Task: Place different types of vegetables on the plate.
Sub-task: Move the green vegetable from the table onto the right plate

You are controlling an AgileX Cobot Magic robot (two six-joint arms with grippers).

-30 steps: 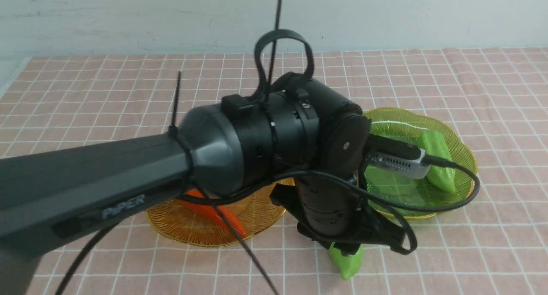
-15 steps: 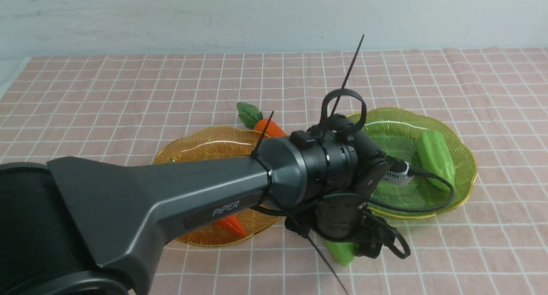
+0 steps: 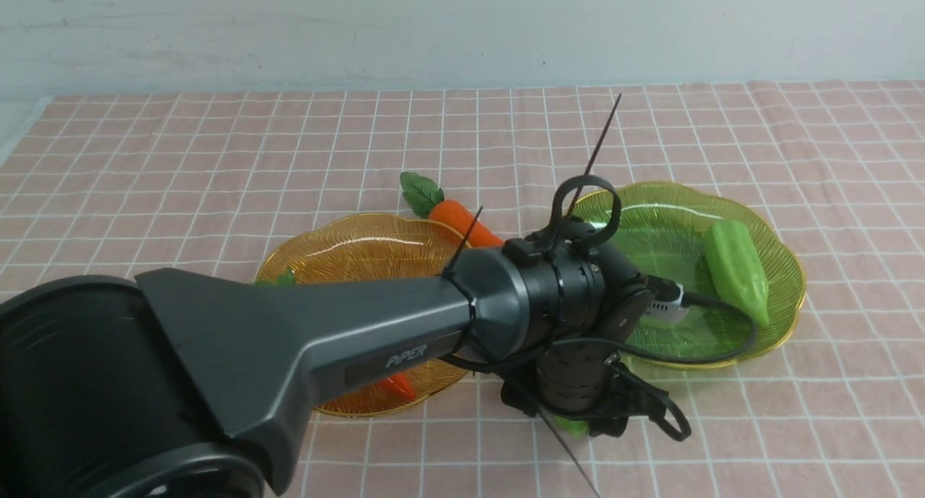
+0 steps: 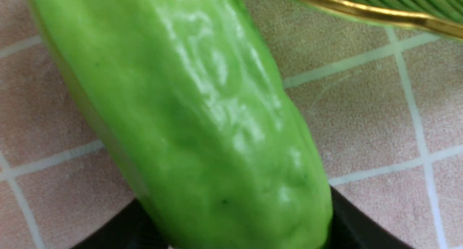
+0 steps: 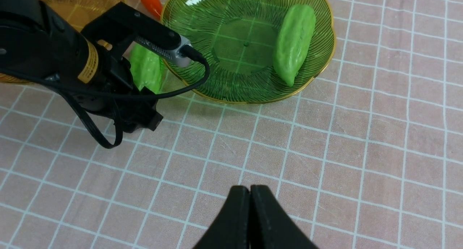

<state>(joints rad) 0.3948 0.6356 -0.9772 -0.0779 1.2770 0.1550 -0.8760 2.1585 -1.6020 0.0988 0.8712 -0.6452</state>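
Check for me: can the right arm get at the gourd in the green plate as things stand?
Probably yes. Only cloth lies between the right gripper and that gourd, and the left arm stands off to the side. The right jaws are shut and must open first.

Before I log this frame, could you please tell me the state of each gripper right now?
Left gripper: jaws around a green gourd; grip cannot be told.
Right gripper: closed, empty.
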